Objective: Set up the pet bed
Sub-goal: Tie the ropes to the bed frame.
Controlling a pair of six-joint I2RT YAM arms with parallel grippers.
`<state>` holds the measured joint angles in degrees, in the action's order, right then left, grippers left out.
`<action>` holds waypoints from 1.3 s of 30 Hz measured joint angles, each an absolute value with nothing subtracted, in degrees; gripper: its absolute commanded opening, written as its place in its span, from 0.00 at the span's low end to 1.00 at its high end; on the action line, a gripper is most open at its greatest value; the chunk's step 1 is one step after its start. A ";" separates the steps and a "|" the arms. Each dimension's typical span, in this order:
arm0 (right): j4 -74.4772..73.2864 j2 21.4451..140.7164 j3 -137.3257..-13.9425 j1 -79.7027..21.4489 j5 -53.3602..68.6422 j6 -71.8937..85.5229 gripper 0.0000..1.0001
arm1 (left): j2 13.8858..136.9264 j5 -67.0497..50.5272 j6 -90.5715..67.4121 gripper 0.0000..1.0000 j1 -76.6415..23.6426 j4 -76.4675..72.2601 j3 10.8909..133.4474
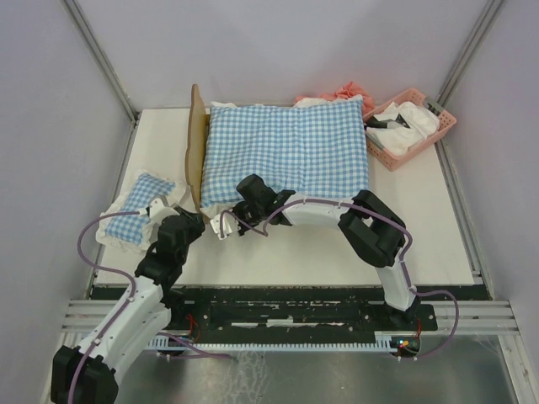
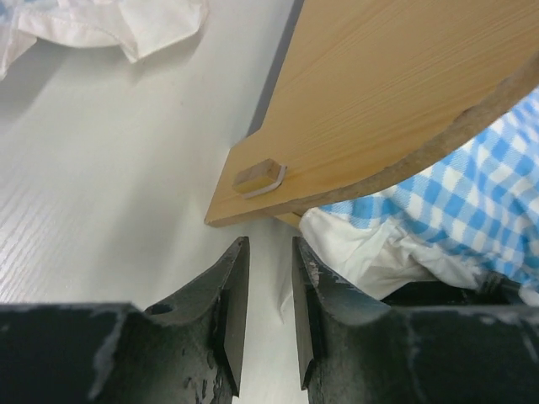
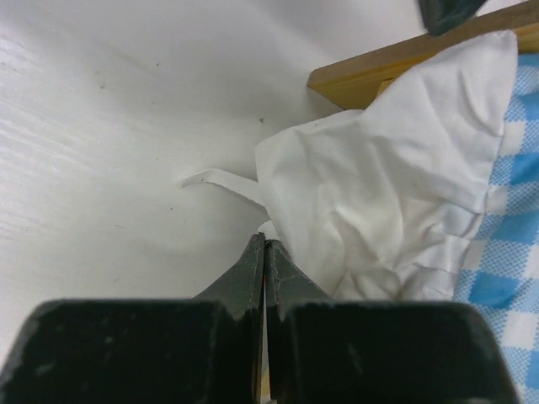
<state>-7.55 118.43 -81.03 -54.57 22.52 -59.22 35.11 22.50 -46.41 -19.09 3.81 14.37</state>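
The pet bed's light-wood headboard (image 1: 196, 143) stands on edge at the table's left, with the big blue-checked cushion (image 1: 286, 156) spread over the frame. In the left wrist view the headboard (image 2: 379, 101) and its small wooden peg (image 2: 257, 175) lie just ahead of my left gripper (image 2: 269, 244). That gripper is open by a narrow gap with only bare table between the fingers. My right gripper (image 3: 264, 240) is shut at the cushion's near-left corner. Its tips touch the white frill (image 3: 379, 194), beside the wooden rail (image 3: 379, 71). From above both grippers (image 1: 210, 223) meet at that corner.
A small checked pillow with a white frill (image 1: 139, 206) lies left of the headboard. At the back right stands a pink basket (image 1: 434, 135) holding white items, with pink cloth (image 1: 349, 91) behind the cushion. Upright frame posts border the table.
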 measured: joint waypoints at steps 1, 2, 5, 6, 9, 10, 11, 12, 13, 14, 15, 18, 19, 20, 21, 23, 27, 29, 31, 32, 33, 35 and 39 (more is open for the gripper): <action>-8.49 118.43 -81.47 -54.57 22.55 -60.20 0.02 | 35.99 22.39 -46.72 0.30 -19.09 4.60 14.96; -9.08 118.43 -81.78 -54.50 22.55 -60.90 0.02 | 36.97 22.04 -46.87 0.29 -19.09 4.95 15.25; -10.76 118.43 -82.52 -54.50 22.61 -62.98 0.02 | 38.28 19.46 -46.87 0.32 -19.09 5.58 14.52; -11.11 118.43 -82.61 -54.50 22.63 -63.37 0.02 | 38.30 18.70 -46.89 0.35 -19.09 5.56 14.06; -12.05 118.43 -82.61 -54.48 22.63 -64.42 0.02 | 37.76 15.88 -47.90 0.39 -19.09 5.41 12.64; -12.19 118.43 -82.61 -54.46 22.63 -64.66 0.02 | 37.54 14.74 -48.12 0.40 -19.09 4.91 12.25; -12.21 118.43 -82.61 -54.46 22.65 -64.82 0.02 | 37.36 13.91 -48.21 0.41 -19.09 4.01 11.90; -12.23 118.43 -82.61 -54.46 22.63 -64.86 0.02 | 37.23 13.13 -48.40 0.42 -19.09 3.20 11.70; -12.25 118.43 -82.61 -54.46 22.65 -64.88 0.02 | 37.23 12.47 -48.69 0.44 -19.09 2.33 11.57; -12.25 118.43 -82.61 -54.46 22.65 -64.88 0.02 | 37.34 11.66 -49.08 0.46 -19.09 1.21 11.49; -12.27 118.43 -82.61 -54.46 22.65 -64.88 0.02 | 37.54 11.22 -49.34 0.47 -19.09 0.27 11.49; -12.29 118.43 -82.61 -54.46 22.68 -64.88 0.02 | 39.55 9.50 -50.15 0.49 -19.09 -3.53 11.49; -12.29 118.43 -82.61 -54.46 22.70 -64.88 0.02 | 40.21 8.84 -50.28 0.49 -19.09 -4.43 11.49; -12.29 118.43 -82.61 -54.46 22.74 -64.88 0.02 | 41.15 8.40 -50.33 0.48 -19.09 -5.34 11.49; -12.29 118.43 -82.61 -54.46 22.85 -64.88 0.02 | 42.09 7.92 -50.41 0.44 -19.09 -6.24 11.49; -12.27 118.43 -82.61 -54.46 23.03 -64.86 0.02 | 43.70 7.05 -50.89 0.20 -19.09 -7.77 11.51; -12.23 118.21 -82.56 -54.48 23.03 -65.04 0.02 | 45.39 5.80 -51.88 0.03 -19.09 -9.04 12.12; -11.57 117.56 -81.95 -54.48 22.87 -65.71 0.02 | 45.10 5.67 -52.64 0.03 -19.09 -9.56 12.67; -10.57 116.53 -80.71 -54.57 22.48 -66.54 0.03 | 44.40 6.00 -53.49 0.03 -19.09 -9.98 13.17; -9.87 115.79 -79.66 -54.76 22.00 -67.40 0.04 | 44.05 6.31 -53.78 0.03 -19.09 -10.04 13.39; -9.45 115.22 -78.85 -54.98 21.63 -68.05 0.05 | 43.68 6.76 -54.24 0.03 -19.09 -10.17 13.67; -8.10 114.37 -77.08 -55.53 20.21 -69.87 0.09 | 43.33 7.66 -55.13 0.03 -19.09 -10.44 14.41; -7.44 114.34 -75.46 -57.19 17.69 -72.84 0.19 | 43.81 9.02 -55.99 0.03 -19.09 -10.41 15.81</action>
